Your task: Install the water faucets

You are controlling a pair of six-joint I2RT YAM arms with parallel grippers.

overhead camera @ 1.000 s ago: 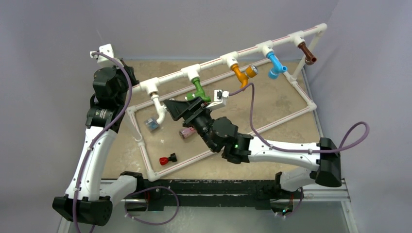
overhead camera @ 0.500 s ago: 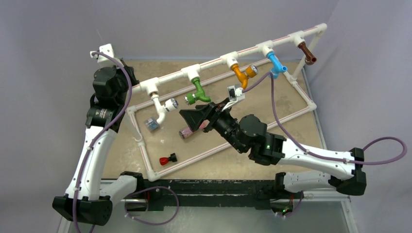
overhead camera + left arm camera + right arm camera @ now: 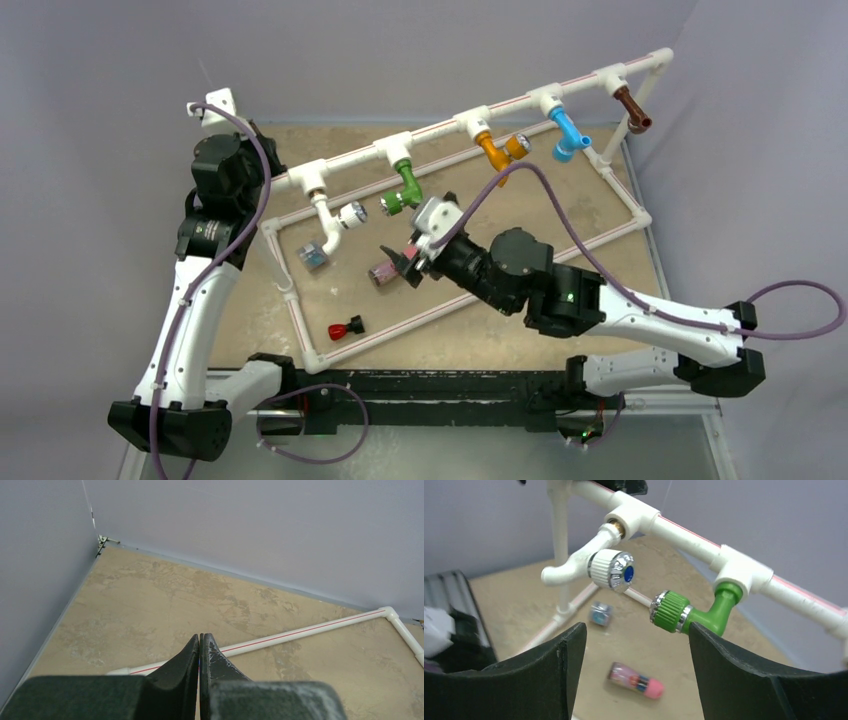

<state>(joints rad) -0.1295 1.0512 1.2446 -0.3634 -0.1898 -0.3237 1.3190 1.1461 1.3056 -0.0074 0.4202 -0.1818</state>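
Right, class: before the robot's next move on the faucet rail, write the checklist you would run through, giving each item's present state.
1. Right tool open and empty: ok, jaws wide apart with nothing between them.
2. Left tool out of the way: ok, shut on nothing near the far left corner.
3. Faucets on the pipe frame: ok, the white faucet, green faucet, orange faucet, blue faucet and brown faucet each hang from a fitting.
4. Faucets screwed fully home: cannot tell.
5. Space below the right tool free: not ok, a pink-capped cylinder lies on the table right by it.
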